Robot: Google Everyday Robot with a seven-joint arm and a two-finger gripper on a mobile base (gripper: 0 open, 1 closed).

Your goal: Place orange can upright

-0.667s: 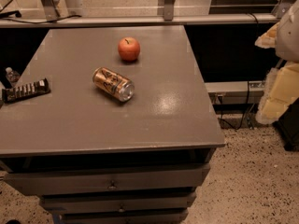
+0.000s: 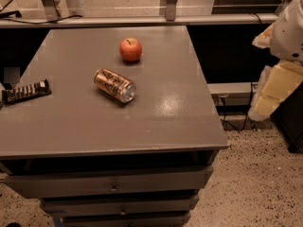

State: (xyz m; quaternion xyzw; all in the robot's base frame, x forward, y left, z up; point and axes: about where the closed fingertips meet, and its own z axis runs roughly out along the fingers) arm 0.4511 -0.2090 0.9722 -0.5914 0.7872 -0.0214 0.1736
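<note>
The orange can (image 2: 114,84) lies on its side near the middle of the grey table (image 2: 156,122). It is orange-gold with dark lettering, and its silver end faces front right. My gripper (image 2: 276,86) is at the right edge of the view. It is off the table, well to the right of the can and apart from it, with nothing seen in it. Only the cream and white parts of the arm show there.
A round red-orange apple (image 2: 130,49) stands just behind the can. A dark snack bar (image 2: 26,91) lies at the table's left edge. Drawers sit below the table top. A rail and metal legs run behind the table. Cables lie on the speckled floor at right.
</note>
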